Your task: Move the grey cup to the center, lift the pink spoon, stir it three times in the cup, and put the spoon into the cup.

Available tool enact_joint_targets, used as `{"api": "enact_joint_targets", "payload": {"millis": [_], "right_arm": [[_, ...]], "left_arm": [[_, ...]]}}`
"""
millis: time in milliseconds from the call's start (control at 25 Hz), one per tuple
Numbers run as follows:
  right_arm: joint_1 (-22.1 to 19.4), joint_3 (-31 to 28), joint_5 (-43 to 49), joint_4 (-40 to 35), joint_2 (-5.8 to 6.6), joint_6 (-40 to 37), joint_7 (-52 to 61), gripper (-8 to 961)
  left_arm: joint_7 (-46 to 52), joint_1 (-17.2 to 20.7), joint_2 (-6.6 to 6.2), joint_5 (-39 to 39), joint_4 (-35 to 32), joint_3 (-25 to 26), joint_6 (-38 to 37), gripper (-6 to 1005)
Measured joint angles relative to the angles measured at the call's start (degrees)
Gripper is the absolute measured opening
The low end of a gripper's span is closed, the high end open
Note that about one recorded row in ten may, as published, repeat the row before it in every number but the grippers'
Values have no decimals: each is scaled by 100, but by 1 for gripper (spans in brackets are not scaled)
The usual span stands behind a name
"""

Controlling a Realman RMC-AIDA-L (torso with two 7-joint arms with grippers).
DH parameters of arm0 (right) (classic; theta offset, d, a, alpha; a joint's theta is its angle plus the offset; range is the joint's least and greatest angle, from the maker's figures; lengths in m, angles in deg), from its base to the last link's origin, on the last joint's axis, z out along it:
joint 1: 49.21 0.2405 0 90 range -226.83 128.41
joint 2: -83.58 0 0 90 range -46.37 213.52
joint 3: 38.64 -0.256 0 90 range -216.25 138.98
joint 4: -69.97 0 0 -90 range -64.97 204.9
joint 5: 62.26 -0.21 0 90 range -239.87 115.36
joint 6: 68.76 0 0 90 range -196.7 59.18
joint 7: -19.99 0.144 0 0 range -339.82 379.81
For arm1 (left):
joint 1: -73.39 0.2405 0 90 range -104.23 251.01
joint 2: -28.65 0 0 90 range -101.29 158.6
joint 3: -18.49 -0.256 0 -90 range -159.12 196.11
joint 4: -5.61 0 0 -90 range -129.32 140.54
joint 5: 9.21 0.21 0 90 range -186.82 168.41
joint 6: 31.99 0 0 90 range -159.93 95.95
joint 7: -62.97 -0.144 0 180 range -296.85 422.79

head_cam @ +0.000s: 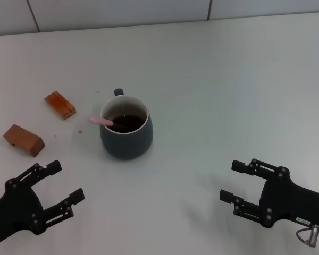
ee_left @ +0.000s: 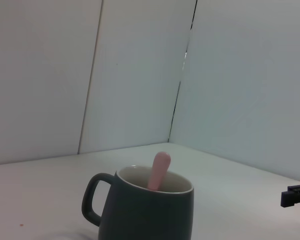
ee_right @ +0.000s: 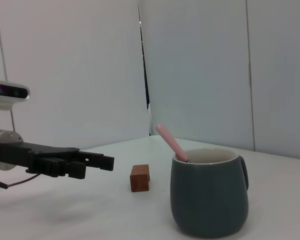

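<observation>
The grey cup [head_cam: 126,130] stands upright on the white table, left of middle, with dark brown liquid inside and its handle facing away from me. The pink spoon [head_cam: 101,121] rests in the cup, its pale pink handle leaning over the rim to the left. The cup [ee_left: 146,210] and spoon handle [ee_left: 159,170] also show in the left wrist view, and in the right wrist view the cup [ee_right: 210,197] and spoon [ee_right: 171,142] show too. My left gripper [head_cam: 64,185] is open and empty near the front left. My right gripper [head_cam: 235,181] is open and empty near the front right.
Two brown wooden blocks lie left of the cup: one [head_cam: 60,104] farther back, one [head_cam: 24,139] nearer the left edge. One block [ee_right: 139,178] shows in the right wrist view. A tiled wall [head_cam: 149,10] bounds the table's far edge.
</observation>
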Motion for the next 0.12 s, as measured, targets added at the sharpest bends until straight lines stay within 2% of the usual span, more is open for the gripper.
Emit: {"api": "enact_joint_targets", "payload": {"millis": [120], "right_arm": [[2,0,0,1,0,1,14,695]], "left_arm": [[-20,-9,0,2,1,-16,17,849]]}}
